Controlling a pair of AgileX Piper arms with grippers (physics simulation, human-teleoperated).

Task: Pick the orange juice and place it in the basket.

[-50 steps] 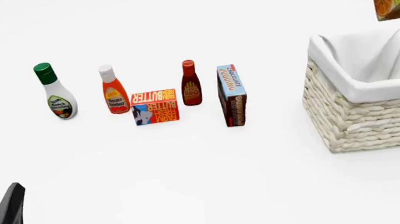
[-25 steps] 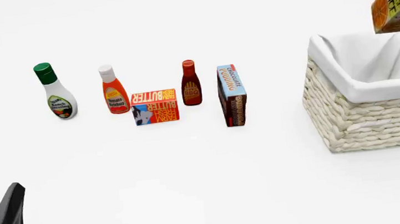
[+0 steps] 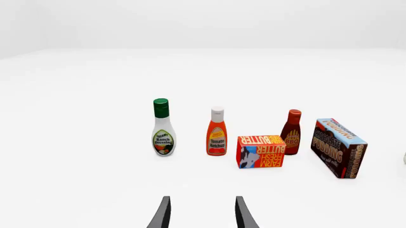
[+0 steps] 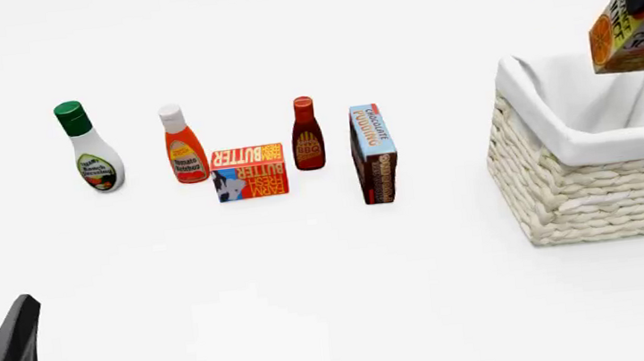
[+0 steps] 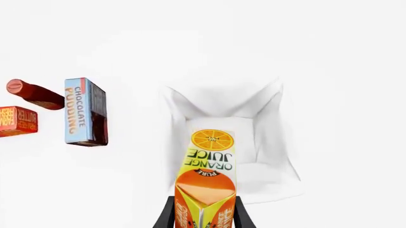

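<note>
Orange juice (image 4: 639, 28) carton tilted over wicker basket (image 4: 592, 188).

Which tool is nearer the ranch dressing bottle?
Left. The left tool sits open, facing the ranch dressing bottle; the right tool holds the orange juice over the basket.

Basket (image 4: 592, 188) – rough woven wicker, smooth matt cloth lining (image 4: 603, 115); juice (image 4: 639, 26) – smooth printed card; fingers (image 3: 162, 214) matt black.

Left hand (image 3: 201, 214) spread and idle; right hand (image 5: 204, 216) clamped around its load.
</note>
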